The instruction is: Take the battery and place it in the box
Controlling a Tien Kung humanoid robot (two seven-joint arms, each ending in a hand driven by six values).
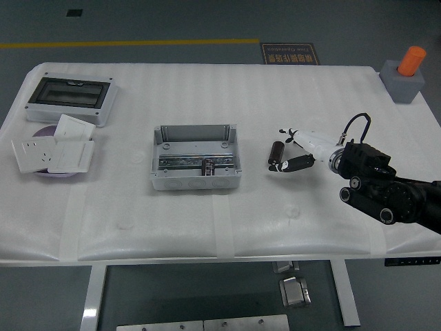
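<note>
The battery point(277, 152) is a small dark cylinder lying on the white table, right of centre. My right hand point(279, 149) reaches in from the right. Its white upper finger point(298, 136) and black thumb point(295, 163) are spread to either side of the battery, with their tips just beside it. The battery still rests on the table. The box point(160, 181) is an open grey enclosure at the table's middle, left of the battery. A small dark part point(207, 165) shows inside it. My left arm is out of view.
A grey enclosure with a dark lid point(69, 98) stands at the back left. White switch plates point(52, 152) lie on a purple dish at the left edge. An orange cylinder on a grey block point(406, 72) stands at the back right corner.
</note>
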